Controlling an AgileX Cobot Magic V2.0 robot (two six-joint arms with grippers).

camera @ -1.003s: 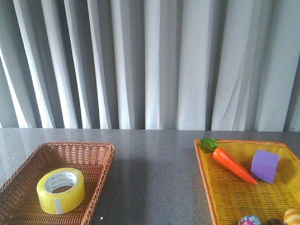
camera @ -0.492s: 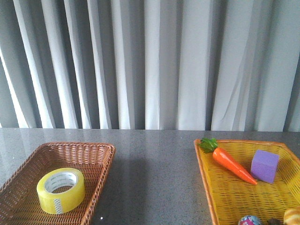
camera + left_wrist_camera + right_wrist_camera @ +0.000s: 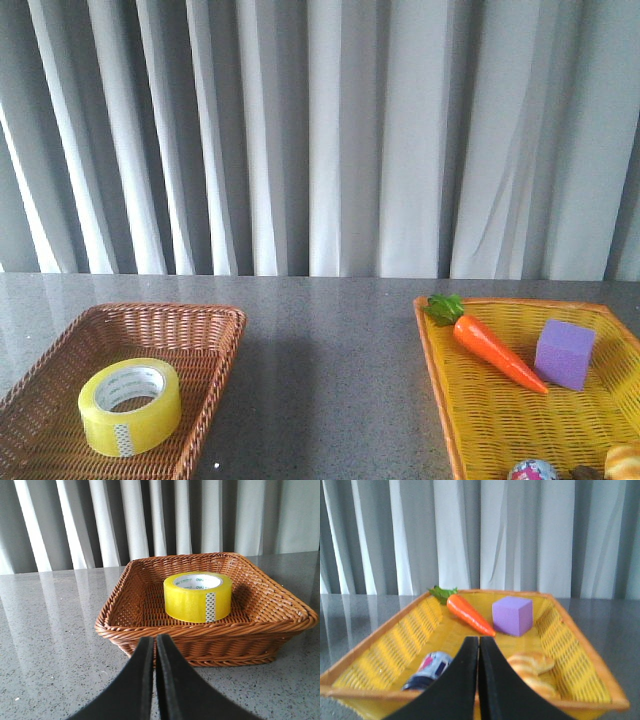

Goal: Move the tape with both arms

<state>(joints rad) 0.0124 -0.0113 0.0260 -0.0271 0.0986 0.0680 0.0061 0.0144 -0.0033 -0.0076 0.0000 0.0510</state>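
The yellow tape roll (image 3: 130,405) with a white printed core lies flat in the brown wicker basket (image 3: 215,330) at the front left. It also shows in the left wrist view (image 3: 197,596), inside that basket (image 3: 150,630). My left gripper (image 3: 154,641) is shut and empty, just outside the basket's near rim. My right gripper (image 3: 479,641) is shut and empty, at the near rim of the yellow basket (image 3: 390,645). Neither arm shows in the front view.
The yellow basket (image 3: 440,380) at the front right holds a toy carrot (image 3: 495,350), a purple cube (image 3: 565,353), a printed can (image 3: 430,669) and a bread roll (image 3: 532,664). Grey speckled table (image 3: 330,400) lies between the baskets. Grey curtains hang behind.
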